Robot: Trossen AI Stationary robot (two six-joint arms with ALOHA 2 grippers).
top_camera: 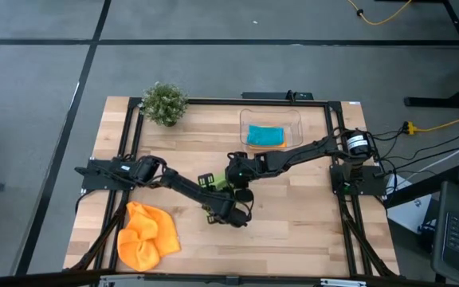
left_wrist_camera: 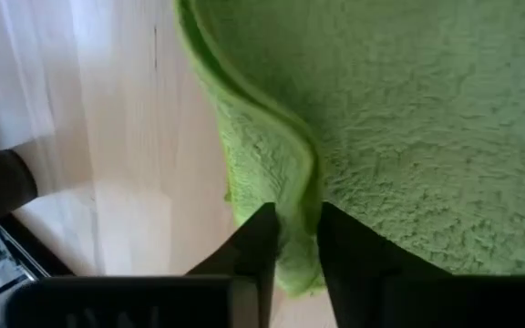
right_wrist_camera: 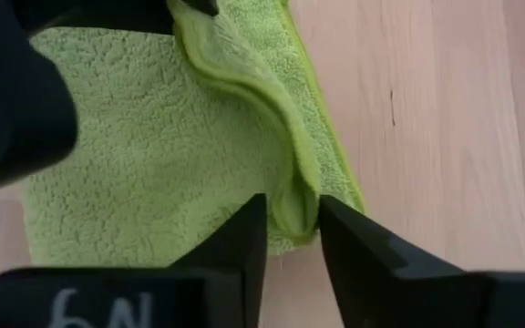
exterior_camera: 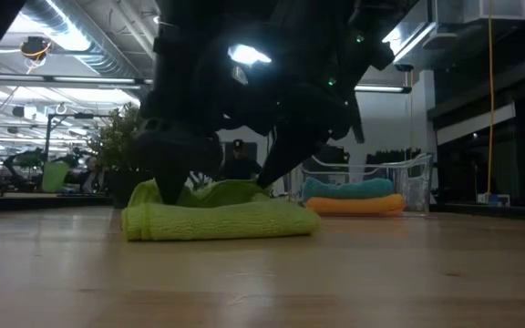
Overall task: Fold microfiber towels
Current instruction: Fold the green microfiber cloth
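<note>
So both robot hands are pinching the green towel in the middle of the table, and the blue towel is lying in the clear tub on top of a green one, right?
Almost. The low view shows the blue towel in the clear tub lying on an orange towel, not a green one. The rest holds: the left gripper and right gripper both pinch an edge of the green towel mid-table.

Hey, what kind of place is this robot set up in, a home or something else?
Probably a lab or workshop, not a home. The wooden table stands on a grey floor with taped lines and loose yellow cables, and the low view shows exposed ceiling ducting and strip lights overhead.
</note>
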